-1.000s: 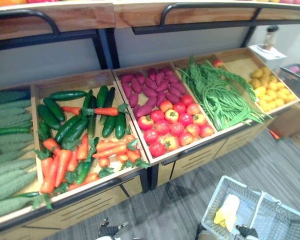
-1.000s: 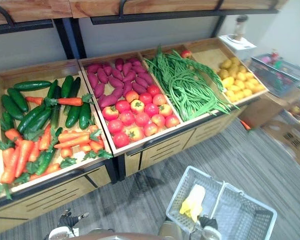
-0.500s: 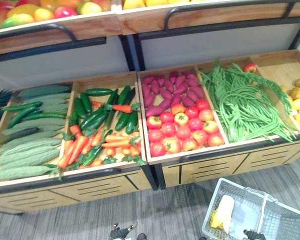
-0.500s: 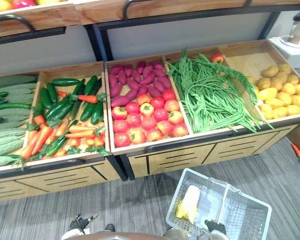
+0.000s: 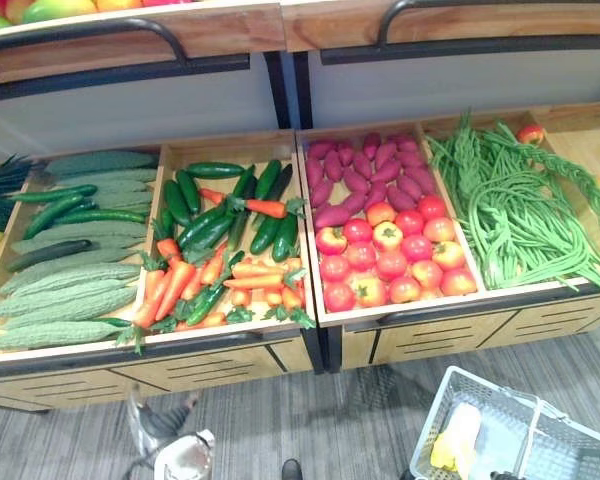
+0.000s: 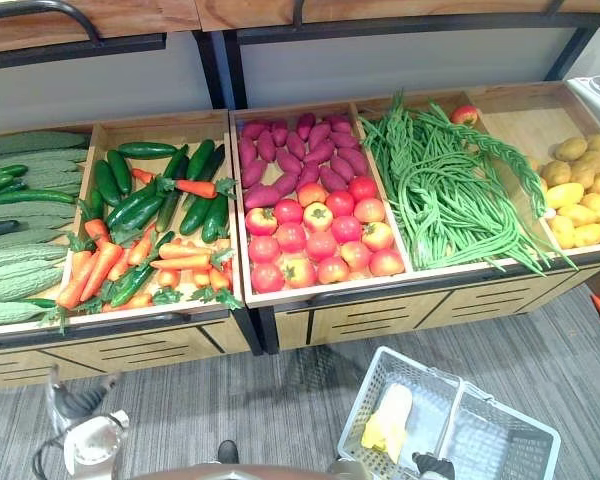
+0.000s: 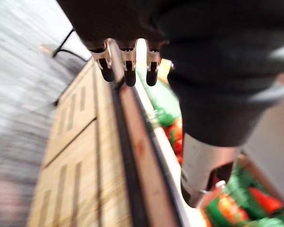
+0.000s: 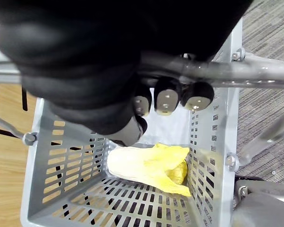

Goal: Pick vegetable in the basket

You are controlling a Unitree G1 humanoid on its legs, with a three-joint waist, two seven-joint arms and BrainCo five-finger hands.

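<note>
Close up from the right wrist: right hand (image 8: 165,99) curled round the grey handle (image 8: 260,71) of the basket (image 8: 61,156), yellow vegetable (image 8: 151,165) lying inside. From the head: basket partly cut off, carrots (image 6: 180,262) and tomatoes (image 6: 320,245) on the counter (image 6: 130,338). From the left wrist: left hand (image 7: 128,71) loose, holding nothing, all blurry.

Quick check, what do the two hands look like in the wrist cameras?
The left hand has a dark ribbed cover, silver fingers with dark tips and a silver thumb. The right hand has the same dark cover and silver, dark-tipped fingers.
</note>
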